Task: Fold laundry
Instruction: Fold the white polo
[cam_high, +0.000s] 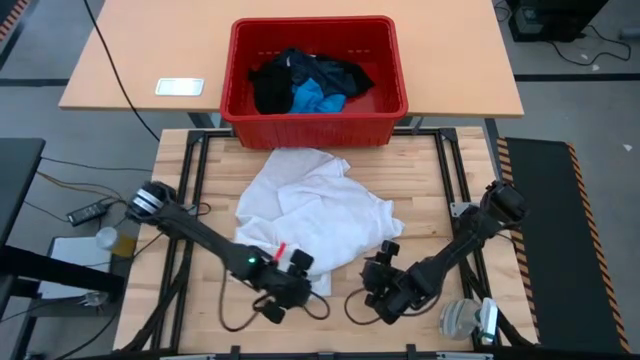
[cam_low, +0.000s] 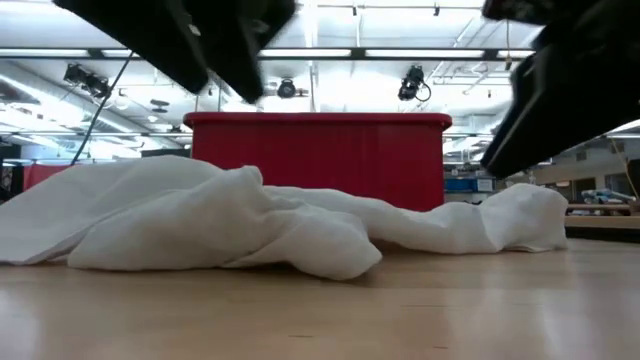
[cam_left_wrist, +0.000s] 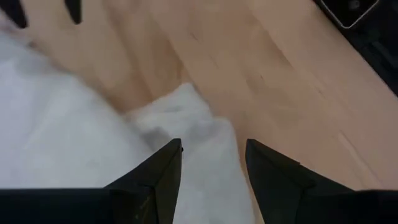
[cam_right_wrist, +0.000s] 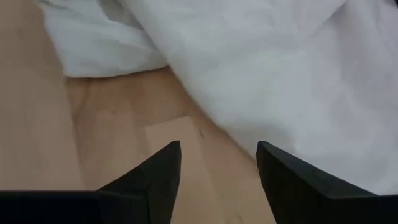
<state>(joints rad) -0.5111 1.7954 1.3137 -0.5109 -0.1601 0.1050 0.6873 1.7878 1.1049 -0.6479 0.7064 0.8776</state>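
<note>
Two open pincers, left and right, flank the near corners of the crumpled shirt mid-worktop. The left already straddles a corner (nearer); other laundry sits in the crate.

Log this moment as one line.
task: fold laundry | white shirt: crumpled on table | left gripper: open over shirt edge | right gripper: open beside shirt | red crate: holds black and blue garments

Overhead, table-level and two close wrist views share the white shirt.
</note>
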